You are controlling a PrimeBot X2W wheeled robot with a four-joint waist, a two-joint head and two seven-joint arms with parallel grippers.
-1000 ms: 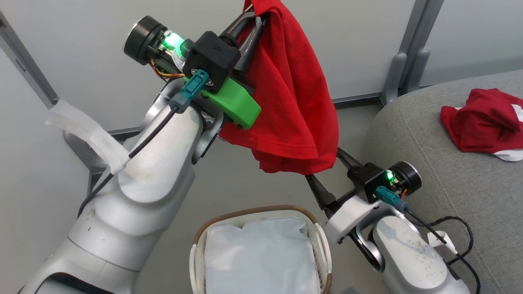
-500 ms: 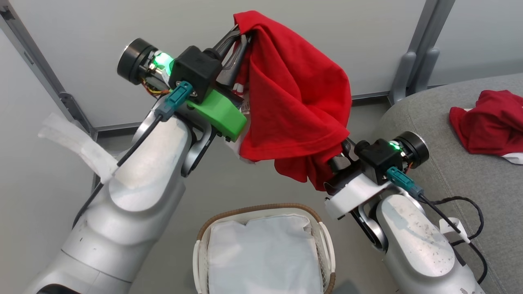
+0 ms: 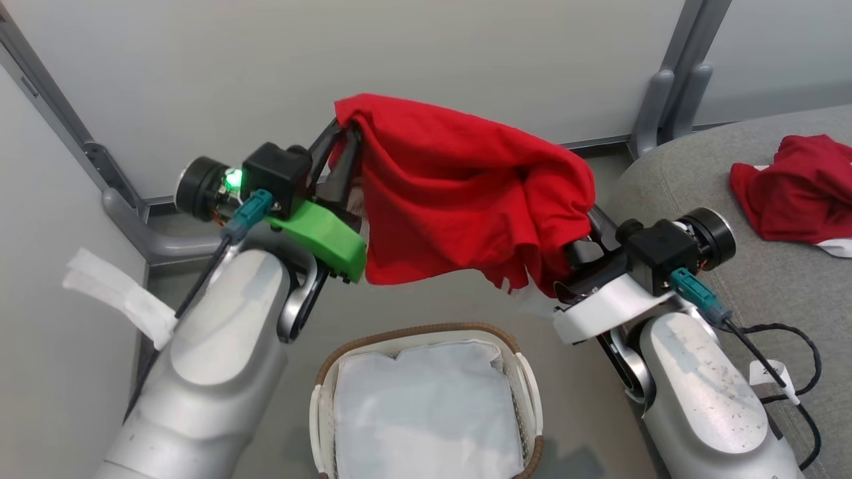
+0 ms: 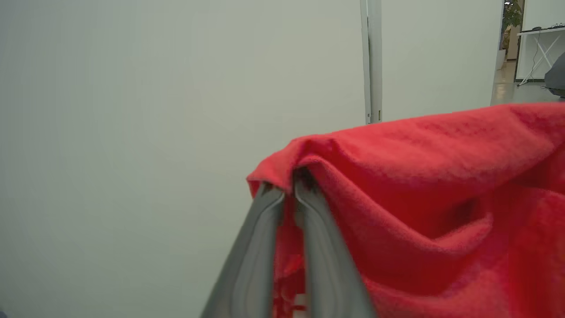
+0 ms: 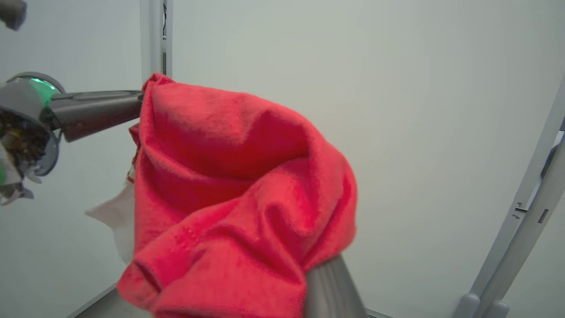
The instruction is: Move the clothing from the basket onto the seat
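**Head view:** A red garment (image 3: 459,213) is held spread in the air between both grippers, above and beyond the basket (image 3: 426,332). The left gripper (image 3: 344,136) is pinched onto the garment's upper left corner. The right gripper (image 3: 578,234) is closed on its lower right edge, fingertips buried in cloth. The basket stands on the floor (image 3: 586,392) with its white liner (image 3: 426,412) exposed and no red seen inside. On the right, the seat (image 3: 732,286) carries a second red garment (image 3: 792,193), crumpled and well apart from the held one.

**Left wrist view:** The two fingers (image 4: 260,251) are seen drawn almost together, with a fold of red cloth nipped at their tips against a pale wall (image 4: 132,132).

**Right wrist view:** One finger (image 5: 331,291) rises into the bunched fabric, and the grip point itself is covered. The left gripper's fingers enter from the left and meet the cloth's top corner.

The step in hand is judged to be the handover from the left gripper to the right, likely of the last item. Next, the left grip would need to be released, the right arm alone swung right over bare cushion, the cloth lowered, and the right grip released.
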